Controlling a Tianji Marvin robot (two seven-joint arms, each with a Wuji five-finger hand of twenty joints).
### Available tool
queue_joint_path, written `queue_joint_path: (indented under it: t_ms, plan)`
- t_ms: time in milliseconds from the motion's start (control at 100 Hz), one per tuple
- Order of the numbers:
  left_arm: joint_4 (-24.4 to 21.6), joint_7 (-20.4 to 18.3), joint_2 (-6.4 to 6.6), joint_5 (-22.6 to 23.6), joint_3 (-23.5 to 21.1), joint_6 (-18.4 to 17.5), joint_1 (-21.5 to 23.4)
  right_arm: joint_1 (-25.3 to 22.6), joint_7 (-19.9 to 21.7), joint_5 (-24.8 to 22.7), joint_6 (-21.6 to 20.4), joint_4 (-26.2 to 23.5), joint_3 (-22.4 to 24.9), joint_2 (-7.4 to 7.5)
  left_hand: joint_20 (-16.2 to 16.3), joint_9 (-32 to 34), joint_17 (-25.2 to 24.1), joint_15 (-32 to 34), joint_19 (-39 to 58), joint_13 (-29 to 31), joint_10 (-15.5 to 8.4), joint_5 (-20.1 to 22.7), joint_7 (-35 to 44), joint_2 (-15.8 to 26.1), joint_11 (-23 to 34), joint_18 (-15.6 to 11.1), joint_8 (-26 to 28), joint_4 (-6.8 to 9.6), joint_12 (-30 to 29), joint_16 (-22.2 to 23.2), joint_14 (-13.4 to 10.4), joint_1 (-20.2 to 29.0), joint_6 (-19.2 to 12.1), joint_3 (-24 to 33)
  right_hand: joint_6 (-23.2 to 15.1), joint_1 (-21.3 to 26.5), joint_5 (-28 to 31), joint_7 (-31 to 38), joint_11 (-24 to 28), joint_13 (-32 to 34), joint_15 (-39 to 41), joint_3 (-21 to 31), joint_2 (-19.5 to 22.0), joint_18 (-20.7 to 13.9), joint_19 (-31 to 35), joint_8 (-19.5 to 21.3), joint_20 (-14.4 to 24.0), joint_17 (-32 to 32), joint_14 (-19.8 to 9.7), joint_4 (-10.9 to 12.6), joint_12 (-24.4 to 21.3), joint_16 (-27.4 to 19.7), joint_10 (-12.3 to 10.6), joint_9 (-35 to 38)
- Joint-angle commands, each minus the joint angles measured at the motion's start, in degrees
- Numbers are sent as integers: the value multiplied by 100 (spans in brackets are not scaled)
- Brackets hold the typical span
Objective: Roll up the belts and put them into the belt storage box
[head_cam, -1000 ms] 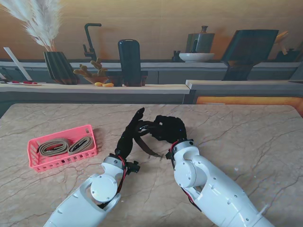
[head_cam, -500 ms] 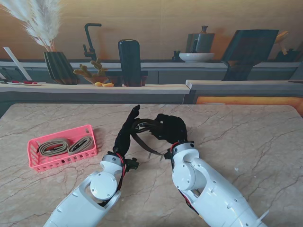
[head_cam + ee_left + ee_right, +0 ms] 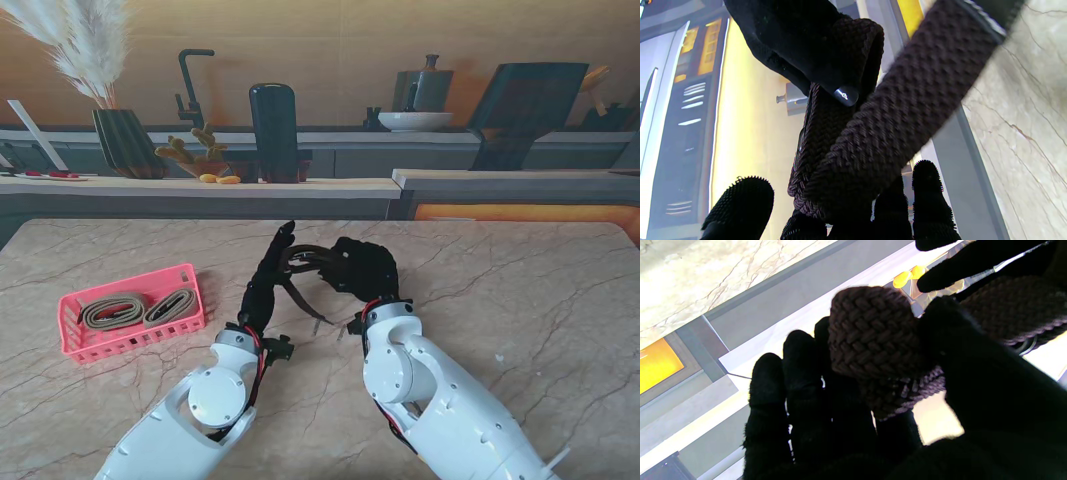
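A dark brown woven belt (image 3: 303, 268) hangs between my two black-gloved hands above the middle of the table. Its loose tail (image 3: 308, 312) drops toward the marble. My right hand (image 3: 360, 270) is shut on the belt's rolled part (image 3: 873, 333), thumb (image 3: 973, 373) on one side and fingers (image 3: 800, 390) on the other. My left hand (image 3: 267, 282) is held flat with straight fingers, and the belt (image 3: 893, 110) lies against its fingertips (image 3: 927, 186) without being gripped. The pink belt storage box (image 3: 72, 322) stands at the left with two rolled tan belts (image 3: 112, 312) inside.
The marble table's far edge (image 3: 320, 222) meets a counter carrying a dark vase with pampas grass (image 3: 125, 140), a black canister (image 3: 273, 130) and a bowl (image 3: 414, 120). Both white forearms fill the near part of the stand's view.
Both hands have shifted slightly and the left hand's fingers stand more upright. The belt loop between them has drawn tighter and sits a little higher; its tail is shorter.
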Motion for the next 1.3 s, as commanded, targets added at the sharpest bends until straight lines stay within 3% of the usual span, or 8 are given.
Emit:
queue_joint_path:
  t_ms: [0,430,510,860,1050,1140,1290]
  plan:
    - [27,-29,-10,39,16,-40,-3,-46,-66,14,15,-93,24,-62,-29,-69,-10,-64,-70,-54,-250,8,-243,1652,-116,-163,-37,-143,-204,-92,-252,-2894,-116,757,-474,449,814,996,230,85,-17,442,711,-145,262,264,114,35,-299,360,62,55,-100,121]
    - [144,-34,-27,47,39,118,-94,-225,-327,-177,-108,-297,209,-39,-51,-127,-4,-93,-126,-29,-247,18,-257,1652,-220,-161,-171,-127,-93,-99,-236,-2811,-79,796,-581,433,769,978,217,25,-60,390,776,-185,231,295,108,30,-354,373,49,32,-179,59]
    - [158,-55,-25,27,34,142,-105,-250,-362,-198,-136,-329,234,-36,-51,-47,-4,-94,-127,3,-206,18,-247,1652,-10,-162,-171,-126,7,-97,-239,-2810,-87,797,-608,435,760,984,214,6,-83,382,784,-192,222,311,105,23,-367,374,47,20,-182,52]
    - [236,-413,31,-137,127,121,-165,-273,-478,-238,-199,-368,287,-44,-53,-39,7,-188,-134,85,-226,13,-212,1652,6,-173,-135,-116,-119,-140,-252,-2813,-149,872,-647,425,735,971,215,10,-100,352,816,-201,216,324,104,26,-395,380,43,0,-220,31]
    - [326,-525,33,-165,223,156,-233,-203,-398,-104,-201,-262,183,-71,-101,-58,35,-235,-225,64,-202,5,-238,1652,-27,-302,-151,-121,-165,-151,-237,-2775,-140,880,-642,430,728,969,221,14,-97,345,820,-205,213,330,103,27,-403,388,41,-6,-214,28]
    - [341,-533,27,-180,246,191,-246,-154,-312,-3,-206,-191,95,-87,-133,-61,30,-247,-292,29,-200,2,-302,1652,-53,-344,-237,-131,-188,-148,-232,-2767,-125,872,-618,429,727,970,226,13,-95,342,819,-205,213,332,103,27,-392,389,39,-8,-206,32]
    - [329,-428,10,-128,225,179,-232,-62,-145,151,-234,-57,-71,-108,-112,-159,10,-224,-269,-14,-247,30,-383,1652,-316,-352,-843,-144,-227,-137,-247,-2806,-116,886,-613,436,737,977,227,18,-91,347,806,-203,212,330,103,27,-374,391,35,-10,-198,36]
